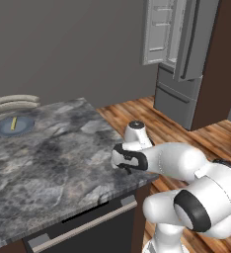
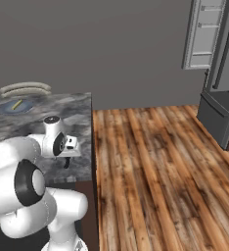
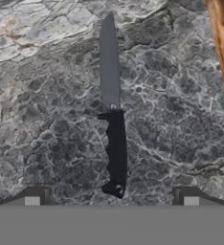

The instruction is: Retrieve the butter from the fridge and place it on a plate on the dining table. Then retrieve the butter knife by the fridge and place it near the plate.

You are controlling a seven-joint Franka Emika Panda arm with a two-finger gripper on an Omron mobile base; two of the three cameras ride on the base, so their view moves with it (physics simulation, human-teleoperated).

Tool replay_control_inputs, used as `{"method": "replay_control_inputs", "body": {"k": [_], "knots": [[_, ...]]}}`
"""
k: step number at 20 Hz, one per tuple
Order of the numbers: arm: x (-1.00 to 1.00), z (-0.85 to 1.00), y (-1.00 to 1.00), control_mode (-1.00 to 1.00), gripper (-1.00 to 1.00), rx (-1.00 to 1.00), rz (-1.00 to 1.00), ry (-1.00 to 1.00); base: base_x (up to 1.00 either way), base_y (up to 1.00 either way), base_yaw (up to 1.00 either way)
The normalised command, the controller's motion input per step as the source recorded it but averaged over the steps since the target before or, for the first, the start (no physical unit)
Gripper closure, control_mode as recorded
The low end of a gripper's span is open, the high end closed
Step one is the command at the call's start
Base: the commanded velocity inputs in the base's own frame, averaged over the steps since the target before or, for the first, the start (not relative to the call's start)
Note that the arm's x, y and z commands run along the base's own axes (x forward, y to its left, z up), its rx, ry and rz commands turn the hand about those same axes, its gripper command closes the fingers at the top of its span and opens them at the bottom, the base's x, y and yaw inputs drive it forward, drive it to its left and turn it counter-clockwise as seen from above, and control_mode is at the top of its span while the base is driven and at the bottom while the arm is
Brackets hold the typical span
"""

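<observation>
Black-handled, grey-bladed slim butter knife (image 3: 114,129) is lying flat on the grey marbled stone dining table (image 1: 48,163), likely light, stiff and slippery, best pinched across its handle, while the two-finger gripper (image 3: 111,195) is hovering above, jaws fully spread, holding nothing.

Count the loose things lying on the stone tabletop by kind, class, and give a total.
Plate: 1
Butter stick, on the plate: 1
Knife, lying flat under the open gripper: 1
Total: 3
</observation>
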Motion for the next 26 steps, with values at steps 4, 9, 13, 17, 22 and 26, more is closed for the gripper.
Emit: {"method": "replay_control_inputs", "body": {"k": [4, 9, 13, 17, 22, 26], "knots": [[0.16, -0.34, 0.07, -1.0, -1.0, 0.0, 0.0, 0.0, 0.0, 0.0, 0.0], [0.14, -0.43, 0.0, -1.0, -1.0, 0.0, 0.0, 0.0, 0.0, 0.0, 0.0], [0.21, -0.48, 0.0, -1.0, -1.0, -0.03, 0.0, 0.0, 0.0, 0.0, 0.0], [0.11, -0.24, 0.0, -1.0, -1.0, 0.0, 0.0, 0.0, 0.0, 0.0, 0.0], [0.02, -0.19, 0.0, -1.0, 1.0, 0.0, 0.0, 0.0, 0.0, 0.0, 0.0], [0.0, -0.15, 0.0, -1.0, 1.0, 0.0, 0.0, 0.0, 0.0, 0.0, 0.0]]}}
